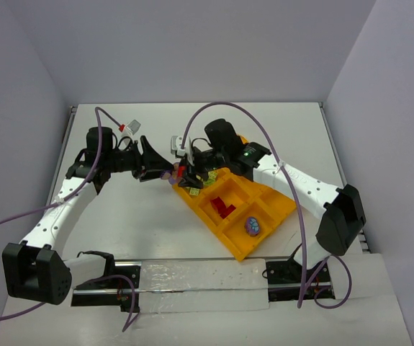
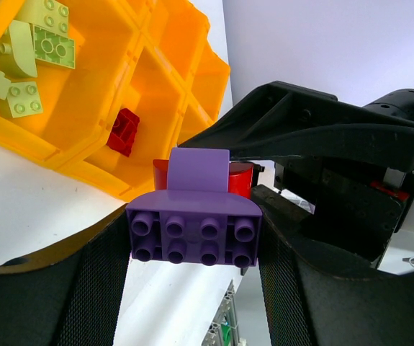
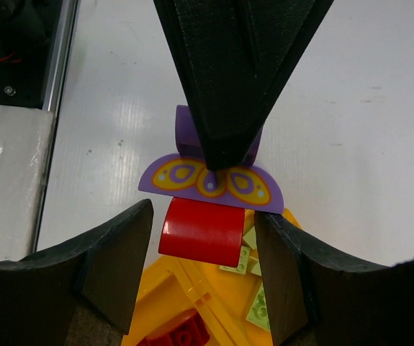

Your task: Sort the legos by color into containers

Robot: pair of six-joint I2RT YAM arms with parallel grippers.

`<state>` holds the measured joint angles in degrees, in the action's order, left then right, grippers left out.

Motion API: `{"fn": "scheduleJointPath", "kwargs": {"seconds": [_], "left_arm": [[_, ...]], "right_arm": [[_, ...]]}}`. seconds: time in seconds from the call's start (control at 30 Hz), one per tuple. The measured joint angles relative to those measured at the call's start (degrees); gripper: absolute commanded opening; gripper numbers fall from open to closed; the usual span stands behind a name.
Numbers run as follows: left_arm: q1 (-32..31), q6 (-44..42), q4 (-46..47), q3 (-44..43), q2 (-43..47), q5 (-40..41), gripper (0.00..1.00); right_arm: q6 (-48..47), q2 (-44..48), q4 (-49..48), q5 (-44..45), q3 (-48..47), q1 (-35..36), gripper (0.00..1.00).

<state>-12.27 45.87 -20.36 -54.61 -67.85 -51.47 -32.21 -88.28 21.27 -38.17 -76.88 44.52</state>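
**At tray's [image 1: 241, 251] far-left corner, a two-arm hold**

I am clamping my left gripper [image 2: 192, 259] on the purple brick's [image 2: 192, 223] flat sides. My right gripper [image 3: 203, 241] is straddling the red brick [image 3: 199, 232] against it, contact unclear. Light, rigid, slick plastic, I am judging: flat walls and curves.

A white bench [image 1: 142, 216] is filling the middle of the top view, with pale walls rising around it. An orange-yellow compartment tray [image 1: 279, 202] is lying on it just right of centre, turned at an angle to the bench's edges. A small white and red camera [image 1: 129, 127] is sitting on the left arm's wrist in the upper left. Along the lower edge, a glossy strip [image 1: 192, 277] is running between two black arm mounts [image 1: 106, 277].
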Motion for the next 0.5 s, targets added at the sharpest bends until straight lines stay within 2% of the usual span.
{"fn": "scheduleJointPath", "kwargs": {"seconds": [0.07, 0.13, 0.33, 0.5], "left_arm": [[0.00, 0.00, 0.02, 0.00, 0.00, -0.01, 0.00], [0.00, 0.00, 0.02, 0.00, 0.00, -0.01, 0.00], [0.13, 0.61, -0.11, 0.00, -0.07, 0.23, 0.00], [0.17, 0.40, -0.09, 0.02, -0.09, 0.29, 0.00]], "right_arm": [[0.18, -0.04, -0.08, 0.06, 0.00, 0.03, 0.62], [0.26, -0.04, -0.33, 0.24, 0.00, 0.02, 0.53], [0.94, -0.04, -1.08, 1.21, 0.00, 0.01, 0.02], [1.24, -0.04, -1.29, 1.44, 0.19, 0.01, 0.00]]}}
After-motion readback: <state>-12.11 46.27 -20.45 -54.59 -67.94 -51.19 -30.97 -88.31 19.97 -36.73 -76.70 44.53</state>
